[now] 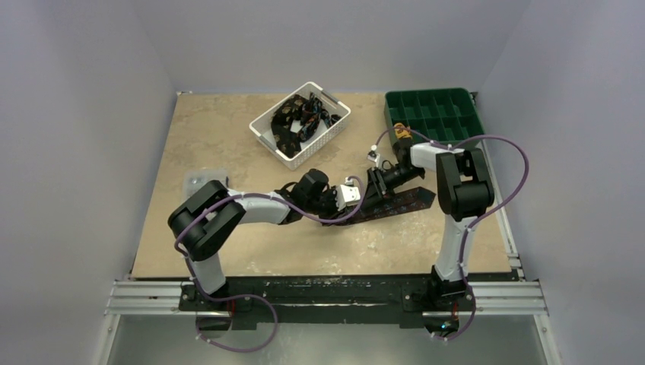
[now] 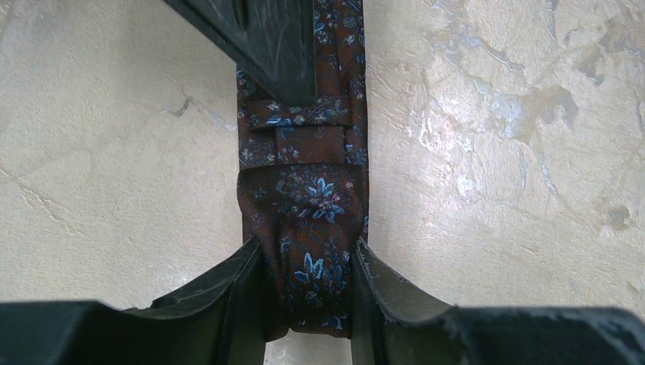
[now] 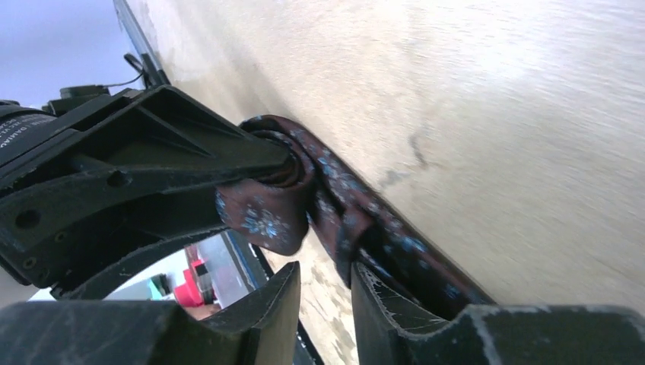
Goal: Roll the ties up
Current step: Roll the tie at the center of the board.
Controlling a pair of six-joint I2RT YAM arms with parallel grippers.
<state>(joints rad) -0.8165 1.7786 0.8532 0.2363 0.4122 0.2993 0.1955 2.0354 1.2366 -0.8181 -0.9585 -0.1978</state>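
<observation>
A dark brown tie [image 1: 405,200] with small blue flowers lies flat on the table, right of centre. My left gripper [image 1: 362,196] is shut on its rolled-up near end [image 2: 312,289], squeezing the roll from both sides. The tie's flat length [image 2: 304,144] runs away from the roll. My right gripper [image 1: 378,185] is down at the tie just beyond the roll, jaws a little apart with nothing between them [image 3: 325,270]. One of its fingers [image 2: 266,38] rests on the tie. The tie [image 3: 380,228] passes outside that finger. Several more ties [image 1: 300,118] fill the basket.
A white wire basket [image 1: 265,122] stands at the back centre. A green compartment tray [image 1: 433,103] stands at the back right, with a small dark and orange object [image 1: 401,134] at its near left corner. The right arm's cable [image 1: 517,163] loops over the table's right edge.
</observation>
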